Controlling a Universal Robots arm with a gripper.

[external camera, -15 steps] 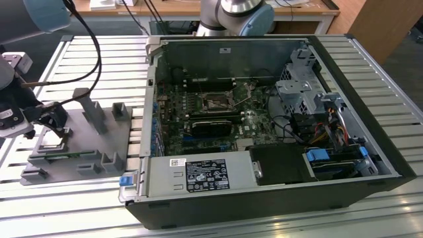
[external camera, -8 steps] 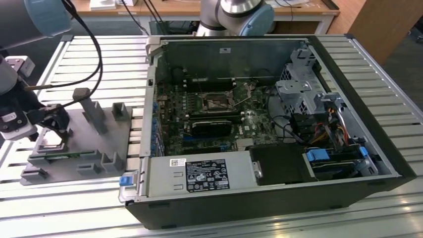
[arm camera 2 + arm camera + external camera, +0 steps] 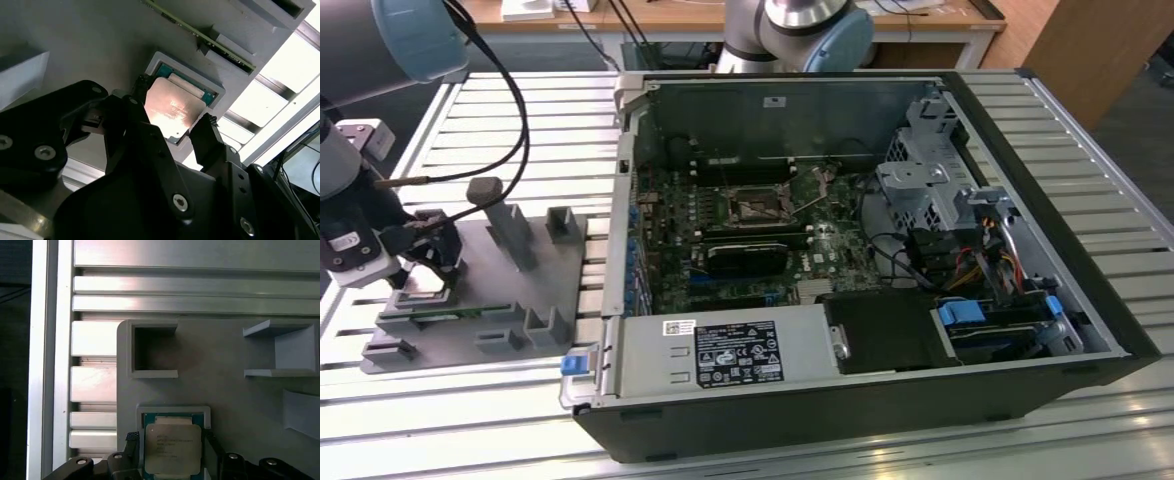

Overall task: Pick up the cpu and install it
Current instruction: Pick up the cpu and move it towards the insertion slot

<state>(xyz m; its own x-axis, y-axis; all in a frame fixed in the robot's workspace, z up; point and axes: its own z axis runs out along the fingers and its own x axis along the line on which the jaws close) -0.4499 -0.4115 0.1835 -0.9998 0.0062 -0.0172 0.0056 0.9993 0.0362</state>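
Fingers (image 3: 207, 135) spread, straddling cpu (image 3: 172, 105) in tray pocket (image 3: 172, 410): pick-up step; I judge a square pinch is needed.

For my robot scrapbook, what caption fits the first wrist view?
Gripper at the silvery chip, which sits in its pocket on the grey tray.

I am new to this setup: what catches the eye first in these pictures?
An open computer case with its bare motherboard stands in the middle of the exterior view. On that view's left, the end effector hangs low over a grey tray. In the first wrist view, the silvery cpu sits at a tray pocket, just under the end effector.
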